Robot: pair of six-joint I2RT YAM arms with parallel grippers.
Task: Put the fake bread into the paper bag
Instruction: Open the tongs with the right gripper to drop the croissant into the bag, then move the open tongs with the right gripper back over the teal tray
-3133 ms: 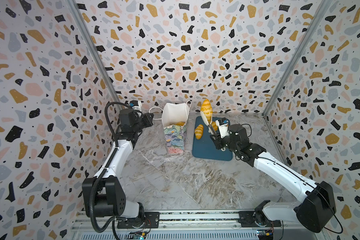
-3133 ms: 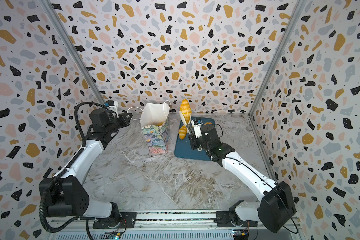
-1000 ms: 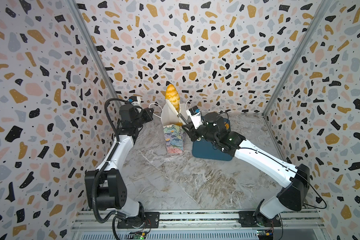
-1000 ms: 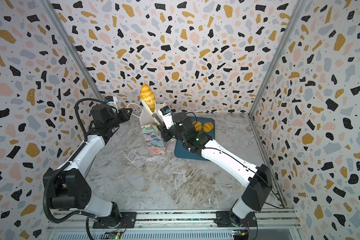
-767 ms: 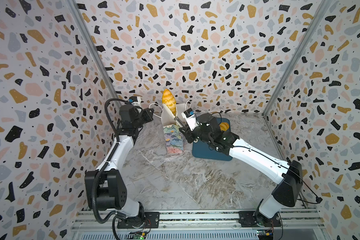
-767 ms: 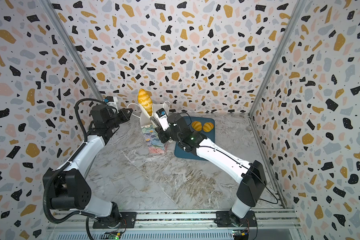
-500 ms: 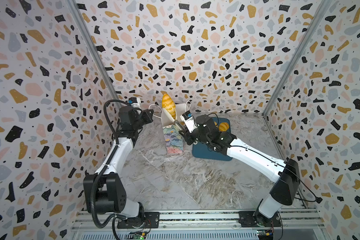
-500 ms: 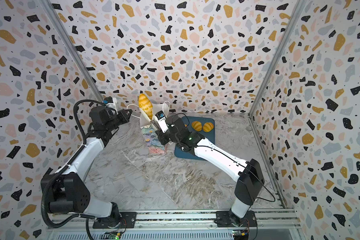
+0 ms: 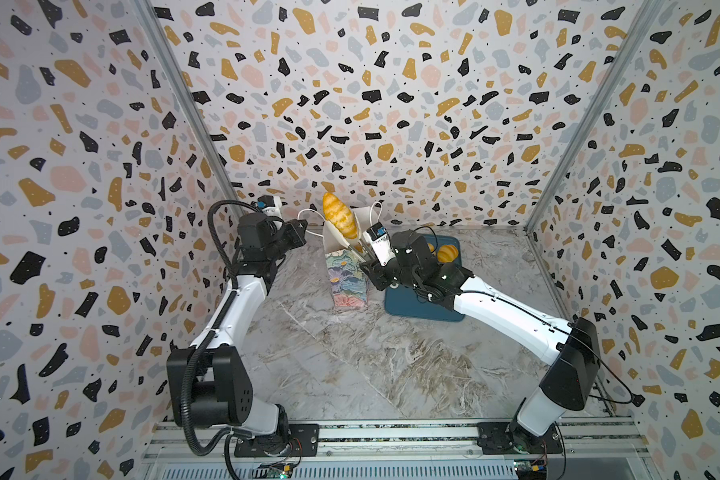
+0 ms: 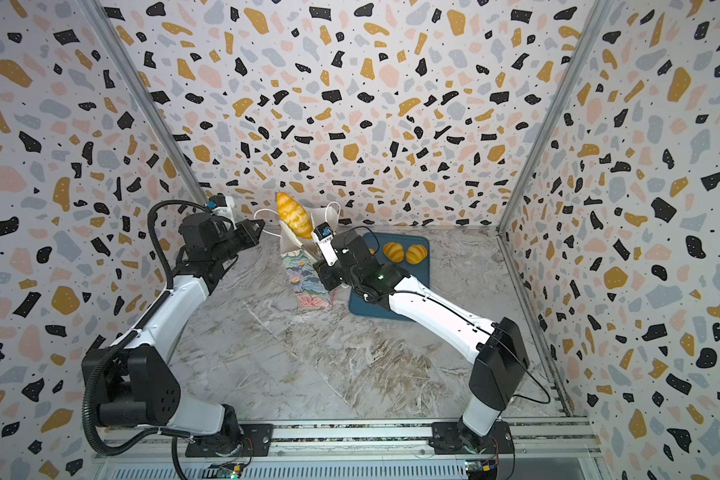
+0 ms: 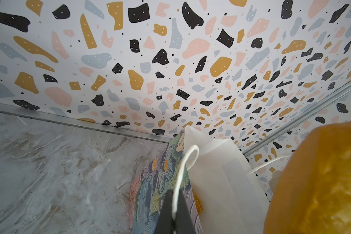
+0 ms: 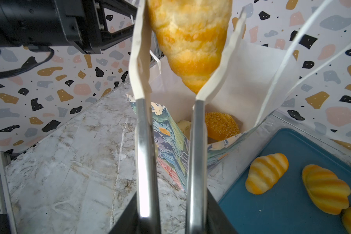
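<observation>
While your right gripper [image 12: 180, 40] pinches the croissant [image 9: 339, 220] in narrow jaws above the open bag [image 9: 348, 282], your left gripper [image 11: 173, 212] is clamped on its left handle [image 11: 185, 164]; rolls [image 12: 266, 173] lie on the tray [image 12: 292, 212], right of the bag.

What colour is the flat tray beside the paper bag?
The tray is dark teal blue, clearest in the right wrist view.
</observation>
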